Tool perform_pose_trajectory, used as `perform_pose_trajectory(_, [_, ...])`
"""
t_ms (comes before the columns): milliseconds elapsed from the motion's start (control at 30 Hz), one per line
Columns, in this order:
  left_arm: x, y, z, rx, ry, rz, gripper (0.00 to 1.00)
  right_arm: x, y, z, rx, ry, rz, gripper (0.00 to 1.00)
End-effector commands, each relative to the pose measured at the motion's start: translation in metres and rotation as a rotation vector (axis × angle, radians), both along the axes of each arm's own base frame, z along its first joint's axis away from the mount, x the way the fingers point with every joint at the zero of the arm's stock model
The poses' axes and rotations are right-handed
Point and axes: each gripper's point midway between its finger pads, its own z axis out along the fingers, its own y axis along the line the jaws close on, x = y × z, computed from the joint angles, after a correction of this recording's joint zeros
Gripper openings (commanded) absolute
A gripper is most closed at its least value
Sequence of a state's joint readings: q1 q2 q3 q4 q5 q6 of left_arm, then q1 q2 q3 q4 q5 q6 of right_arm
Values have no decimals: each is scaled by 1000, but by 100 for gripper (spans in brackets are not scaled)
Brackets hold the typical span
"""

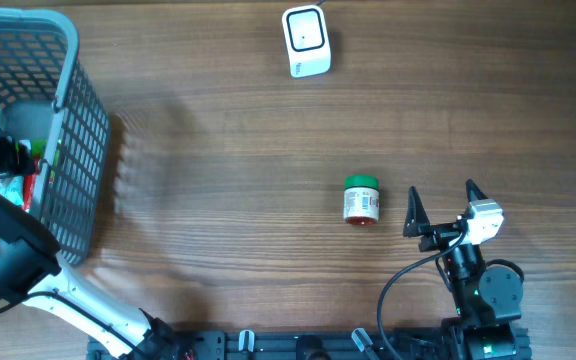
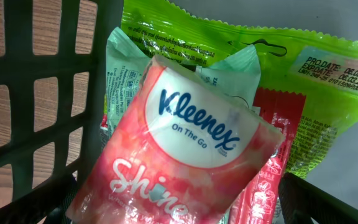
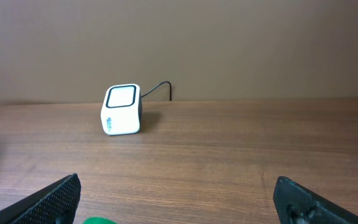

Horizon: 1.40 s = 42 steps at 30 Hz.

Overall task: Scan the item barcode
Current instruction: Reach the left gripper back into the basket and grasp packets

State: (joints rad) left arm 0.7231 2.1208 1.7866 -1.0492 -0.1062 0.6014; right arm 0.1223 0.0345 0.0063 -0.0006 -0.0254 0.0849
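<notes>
1. My left claw point(image 1: 13, 165) hangs wide open and empty inside the basket point(image 1: 78, 90), poised over a Kleenex pack point(image 2: 179, 149).
2. The scanner point(image 1: 306, 40) waits at the far edge of the tabletop point(image 1: 218, 150), window tilted toward me.
3. The green-lidded jar point(image 1: 361, 199), likely the item to scan, lies on its side mid-tabletop.
4. My right claw point(image 1: 441, 205) gapes empty just beside it, lined up to take it.

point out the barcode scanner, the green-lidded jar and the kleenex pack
barcode scanner point(image 1: 305, 35), overhead view, on its dark-framed top window
green-lidded jar point(image 1: 361, 203), overhead view, on its label
kleenex pack point(image 2: 194, 127), left wrist view, on the white logo patch
</notes>
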Motion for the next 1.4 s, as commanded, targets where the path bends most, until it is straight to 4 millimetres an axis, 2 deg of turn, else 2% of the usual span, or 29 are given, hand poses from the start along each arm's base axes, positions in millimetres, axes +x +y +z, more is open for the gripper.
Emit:
perform_pose_trajectory(0, [-1,-2,-13,-34,13,-16,100,0,0,1,-5,-7,1,100])
perform_pose_trajectory(167, [-8,-5,-29,-54,36,-12,100,0,0,1,-6,-7,1,100])
perform_pose_trajectory(333, [-23,-6,-46,-75,58,11,100,0,0,1,-6,-7,1,100])
perform_pose_trajectory(533, [-29,-3,-50,-79,60,25,83,0,0,1,-6,-7,1,100])
perform_pose_trajectory(667, [-29,-3,-50,-78,59,25,75,0,0,1,-5,-7,1,99])
perform_pose_trajectory(767, [-29,-3,-50,-78,60,25,58,0,0,1,-6,-7,1,100])
perform_pose_trajectory(867, [-29,-3,-50,-77,59,25,45,0,0,1,-5,-7,1,100])
perform_pose_trajectory(933, [-29,-3,-50,-77,59,25,32,0,0,1,-6,-7,1,100])
perform_pose_trajectory(1000, [-29,-3,-50,-78,59,25,10,0,0,1,-5,-7,1,100])
perform_pose_trajectory(1033, [-29,-3,-49,-76,57,25,4,0,0,1,-6,-7,1,100])
perform_pose_trajectory(1067, [-28,-3,-48,-73,55,23,4,0,0,1,-6,-7,1,100])
perform_pose_trajectory(1133, [-24,-3,-38,-56,37,17,4,0,0,1,-6,-7,1,100])
perform_pose_trajectory(1200, [-11,1,-14,-11,-13,11,4,0,0,1,-5,-7,1,100])
perform_pose_trajectory(1300, [12,0,37,73,-119,4,4,0,0,1,-5,-7,1,100])
perform_pose_trajectory(1367, [27,-7,84,141,-214,-9,4,0,0,1,-5,-7,1,100])
